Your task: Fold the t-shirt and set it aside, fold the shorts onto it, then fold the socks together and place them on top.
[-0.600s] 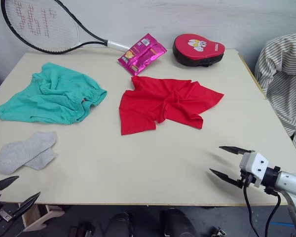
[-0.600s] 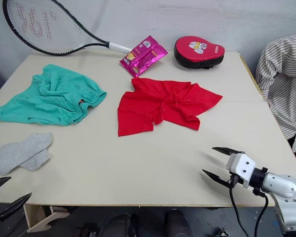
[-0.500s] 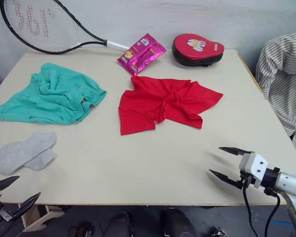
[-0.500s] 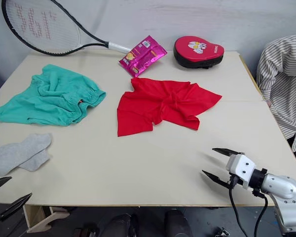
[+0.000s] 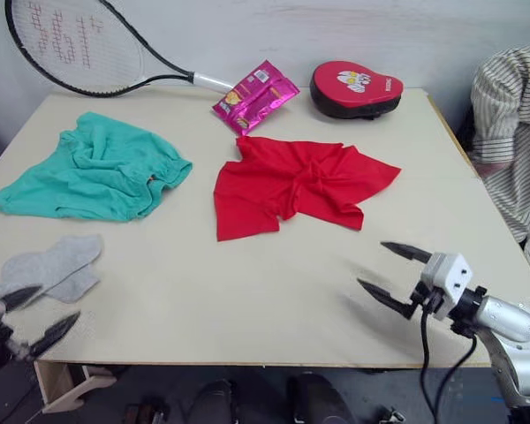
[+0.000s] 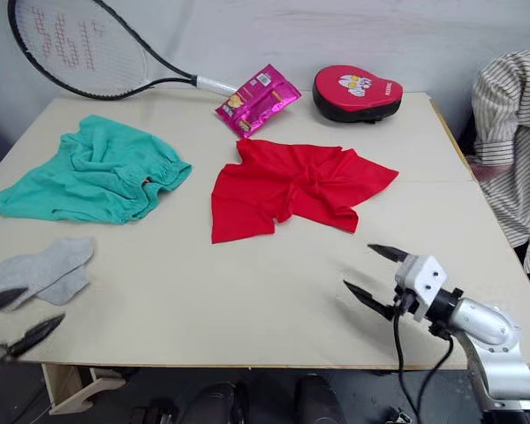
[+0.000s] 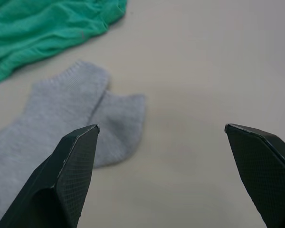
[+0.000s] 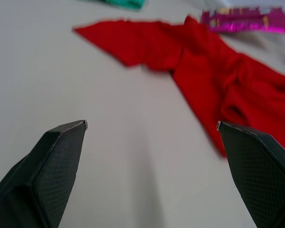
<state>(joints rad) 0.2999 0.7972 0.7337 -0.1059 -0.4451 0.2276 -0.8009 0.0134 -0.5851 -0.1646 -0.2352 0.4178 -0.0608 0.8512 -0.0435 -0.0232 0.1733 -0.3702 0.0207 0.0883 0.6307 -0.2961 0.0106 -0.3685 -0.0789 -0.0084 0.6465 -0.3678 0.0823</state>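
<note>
Two ways to botch this, probably: grabbing just one layer of the crumpled t-shirt (image 5: pixel 300 183) mid-surface and dragging it into a worse heap, or snagging the pink snack packet (image 5: pixel 254 95) just behind it. Could also clip the socks (image 5: pixel 49 268) near the left front edge. Shorts (image 5: pixel 93 168) lying well left of the shirt. Right end effector (image 5: pixel 394 276) hovering low near the front edge, fingers wide apart, aimed at the shirt. Left end effector (image 5: pixel 35 311) also spread, right beside the socks.
</note>
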